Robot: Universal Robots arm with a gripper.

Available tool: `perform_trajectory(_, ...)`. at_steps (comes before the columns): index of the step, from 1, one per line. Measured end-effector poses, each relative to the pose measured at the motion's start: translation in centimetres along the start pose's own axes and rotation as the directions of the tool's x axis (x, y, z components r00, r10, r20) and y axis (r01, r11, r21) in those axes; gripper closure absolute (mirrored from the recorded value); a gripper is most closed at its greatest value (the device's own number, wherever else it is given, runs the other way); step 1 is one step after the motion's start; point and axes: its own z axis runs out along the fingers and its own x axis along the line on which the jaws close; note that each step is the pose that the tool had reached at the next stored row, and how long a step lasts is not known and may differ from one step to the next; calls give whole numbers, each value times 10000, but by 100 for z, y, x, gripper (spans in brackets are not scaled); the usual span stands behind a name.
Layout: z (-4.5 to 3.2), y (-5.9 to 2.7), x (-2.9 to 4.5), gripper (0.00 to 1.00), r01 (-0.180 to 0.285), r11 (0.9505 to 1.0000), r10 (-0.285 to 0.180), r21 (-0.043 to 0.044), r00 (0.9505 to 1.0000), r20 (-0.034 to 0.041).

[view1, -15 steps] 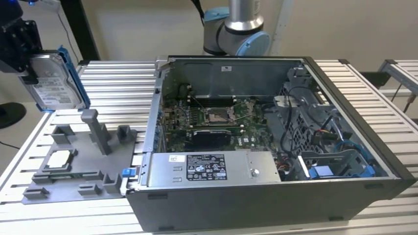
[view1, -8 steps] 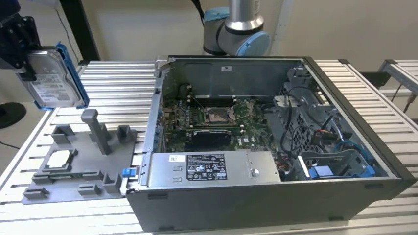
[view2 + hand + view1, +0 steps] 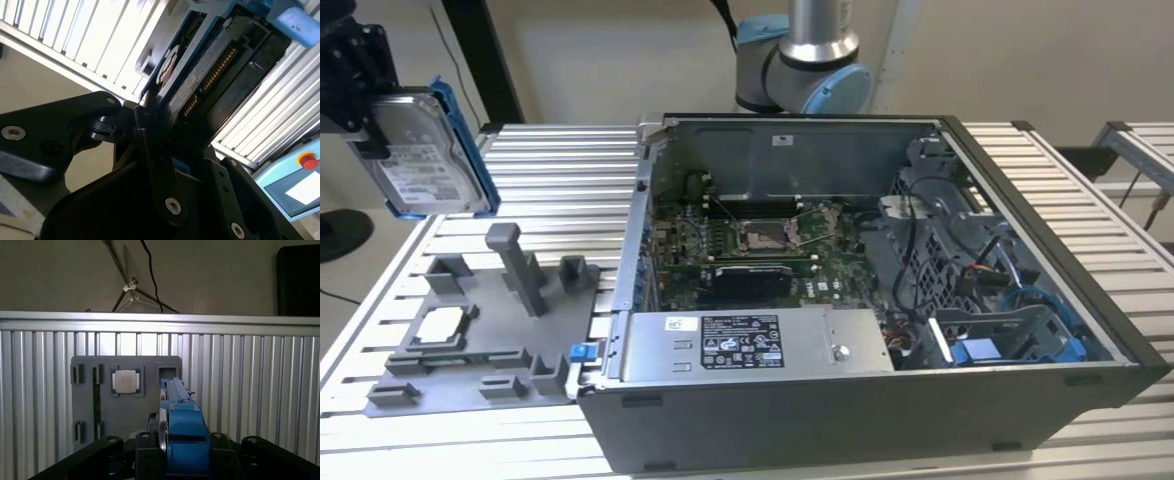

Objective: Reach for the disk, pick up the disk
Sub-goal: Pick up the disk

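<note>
The disk is held on edge, clear of the bench, above its edge at the exterior view's left and near the grey fixture plate; the pick-up is judged done. The gripper is clamped across the disk's flat faces.

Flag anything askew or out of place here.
Nothing looks spilled or damaged. The disk hangs in the air on edge, clamped in the jaws at the exterior view's left, clear of the grey holder.
</note>
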Motion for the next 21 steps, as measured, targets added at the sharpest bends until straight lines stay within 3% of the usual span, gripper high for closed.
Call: perform_trajectory(21,-180,4,-5,100,1,10000,-1,-1,10000,-1)
